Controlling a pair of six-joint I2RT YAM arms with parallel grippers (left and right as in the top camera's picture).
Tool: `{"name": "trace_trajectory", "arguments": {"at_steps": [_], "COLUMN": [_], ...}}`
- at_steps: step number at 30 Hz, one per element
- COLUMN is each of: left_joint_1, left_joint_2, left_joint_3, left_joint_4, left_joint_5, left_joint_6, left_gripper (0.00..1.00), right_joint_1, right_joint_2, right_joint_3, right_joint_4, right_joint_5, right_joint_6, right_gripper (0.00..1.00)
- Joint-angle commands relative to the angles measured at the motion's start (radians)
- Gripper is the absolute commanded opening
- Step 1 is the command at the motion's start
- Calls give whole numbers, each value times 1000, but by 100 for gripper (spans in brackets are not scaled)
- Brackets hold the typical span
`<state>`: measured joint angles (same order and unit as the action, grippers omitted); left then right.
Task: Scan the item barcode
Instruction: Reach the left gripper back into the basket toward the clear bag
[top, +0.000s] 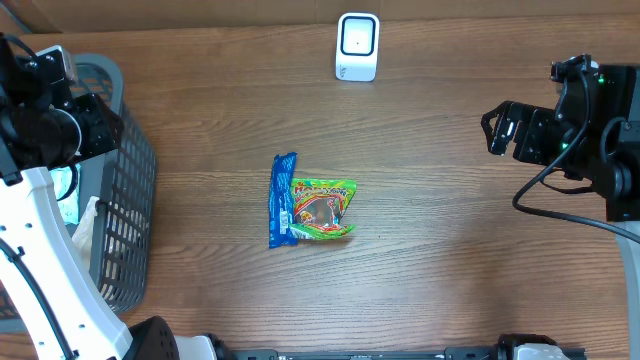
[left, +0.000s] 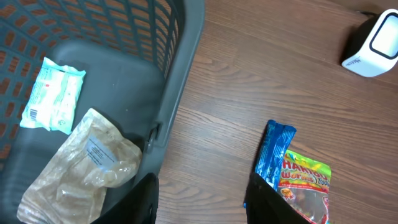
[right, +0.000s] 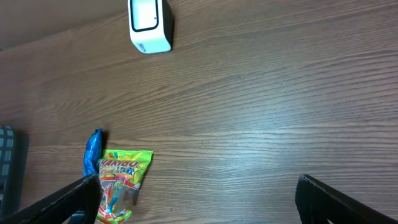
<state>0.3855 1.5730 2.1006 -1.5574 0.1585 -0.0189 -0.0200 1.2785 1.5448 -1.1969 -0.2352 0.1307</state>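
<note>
A green Haribo worms bag (top: 322, 208) lies flat mid-table, overlapping a blue packet (top: 283, 200) on its left. The white barcode scanner (top: 357, 46) stands at the table's far edge. My left gripper (left: 202, 190) hovers over the basket's right wall, partly open, with bare wood between its fingers; the Haribo bag (left: 306, 186) and blue packet (left: 273, 152) lie just right of it. At the right side of the table my right gripper (top: 495, 130) stands wide open and empty. In its wrist view the bag (right: 121, 183) is at lower left, the scanner (right: 148, 25) at the top.
A grey plastic basket (top: 125, 200) fills the left edge of the table. Inside it lie a white-green packet (left: 53, 93) and a clear crumpled bag (left: 84, 168). Bare wood runs between the bags and the right arm.
</note>
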Motion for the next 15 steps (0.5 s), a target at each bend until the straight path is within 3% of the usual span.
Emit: {"name": "trace_trajectory", "arguments": {"at_steps": [1, 8, 15], "left_joint_1": [1, 23, 299], "left_joint_2": [2, -11, -42], "left_joint_3": [0, 14, 63], "left_joint_4": [-10, -10, -41], "left_joint_5": [-43, -119, -113], "left_joint_6": [23, 3, -36], "left_gripper": [38, 41, 49], "right_joint_1": [-8, -7, -7], "right_joint_2": [-3, -3, -2], "right_joint_3": [21, 21, 21], "right_joint_4": [24, 115, 154], "right_joint_5": [-2, -50, -164], "right_joint_6": [-1, 0, -1], "right_gripper": [100, 100, 100]}}
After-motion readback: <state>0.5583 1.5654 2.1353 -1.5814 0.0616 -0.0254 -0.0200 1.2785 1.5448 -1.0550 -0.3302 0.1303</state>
